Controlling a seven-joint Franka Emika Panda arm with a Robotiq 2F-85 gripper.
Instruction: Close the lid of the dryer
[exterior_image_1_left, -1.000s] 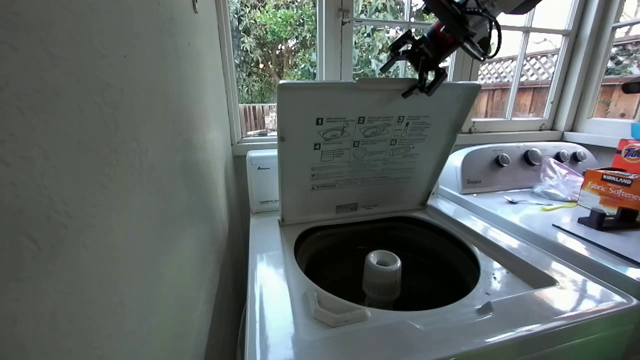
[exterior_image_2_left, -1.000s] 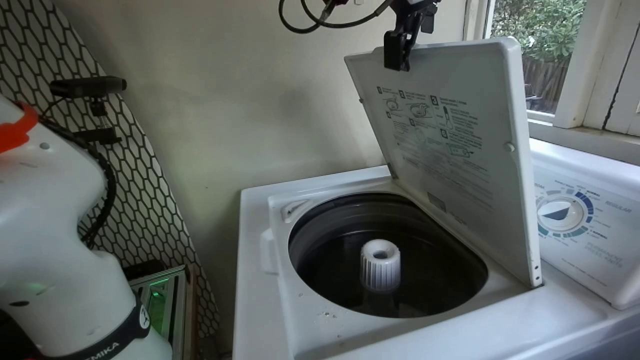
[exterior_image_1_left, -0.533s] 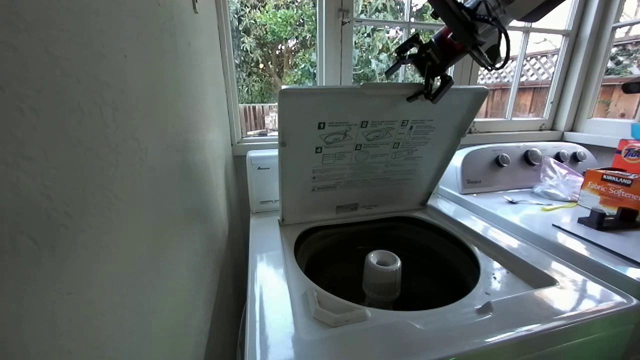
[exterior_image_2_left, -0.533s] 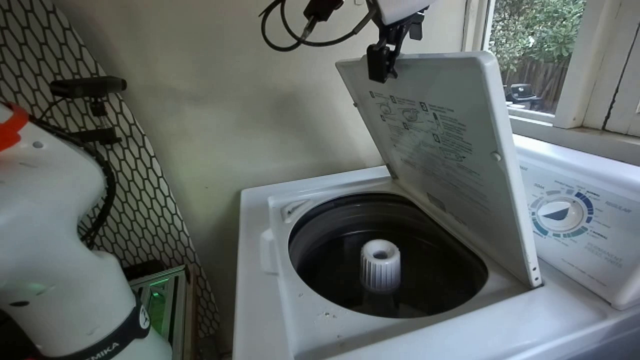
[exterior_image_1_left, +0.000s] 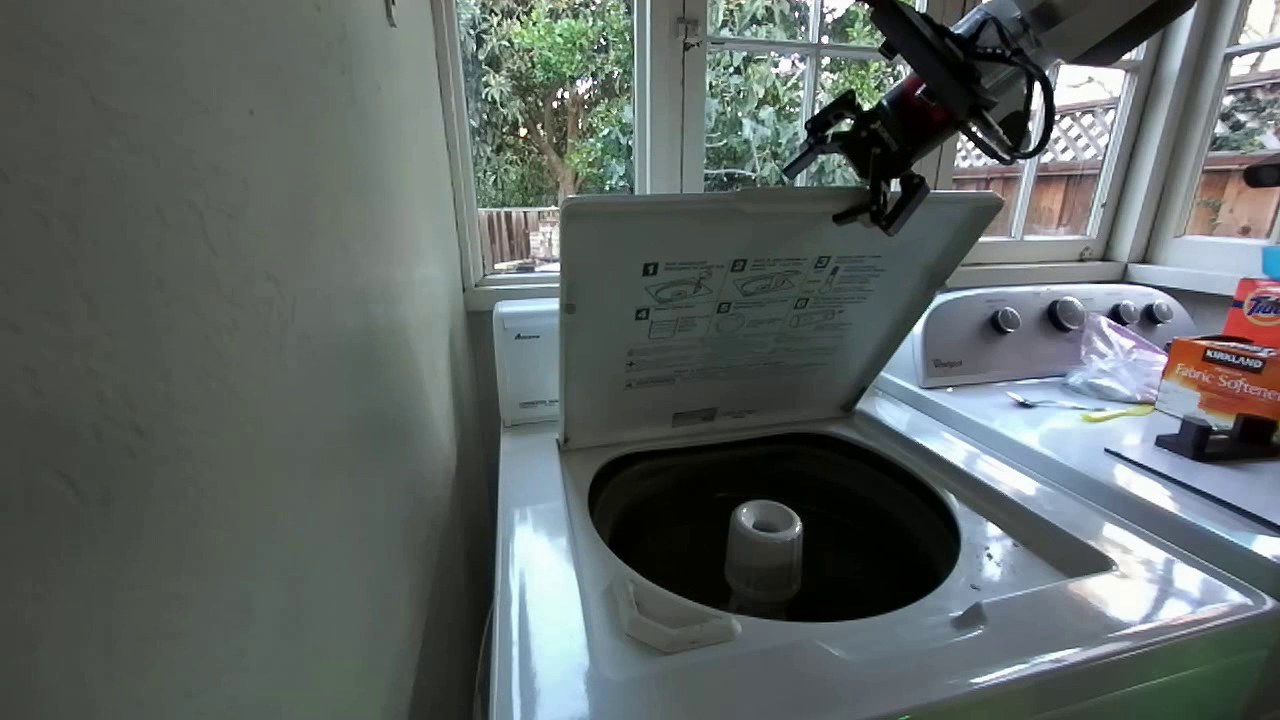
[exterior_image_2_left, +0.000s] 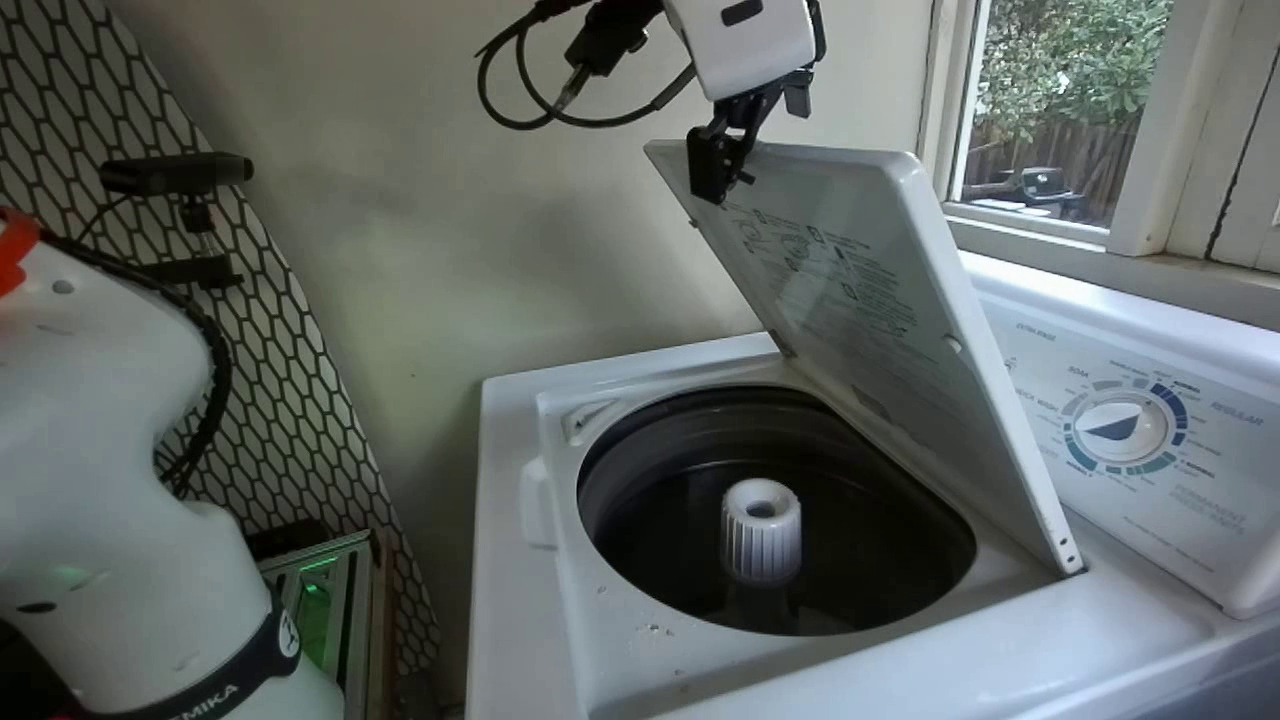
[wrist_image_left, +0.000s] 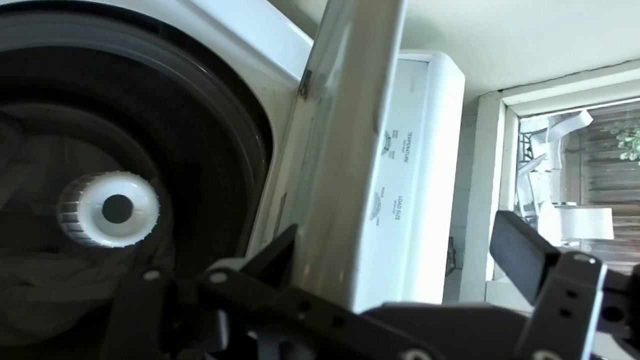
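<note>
The white lid (exterior_image_1_left: 740, 320) stands raised on the washing machine (exterior_image_2_left: 540, 640), tilted forward over the dark round tub; it also shows in an exterior view (exterior_image_2_left: 860, 260). Its underside with the printed sheet faces the tub. My gripper (exterior_image_1_left: 820, 195) is at the lid's top edge, right of the middle in that view, with its fingers spread; it also shows in an exterior view (exterior_image_2_left: 752, 145). In the wrist view my gripper (wrist_image_left: 397, 227) straddles the lid's edge (wrist_image_left: 345, 165). The tub-side finger lies close against the underside; the far finger stands well apart behind the lid.
A back panel with a dial (exterior_image_2_left: 1120, 430) rises behind the lid. A wall (exterior_image_1_left: 250, 350) runs close along one side. A neighbouring appliance (exterior_image_1_left: 1010, 390) carries a plastic bag, a spoon and boxes (exterior_image_1_left: 1220, 375). Windows are behind.
The lid has tipped further forward and its top edge is lower. My gripper and arm have moved forward and down with it, fingers still spread.
</note>
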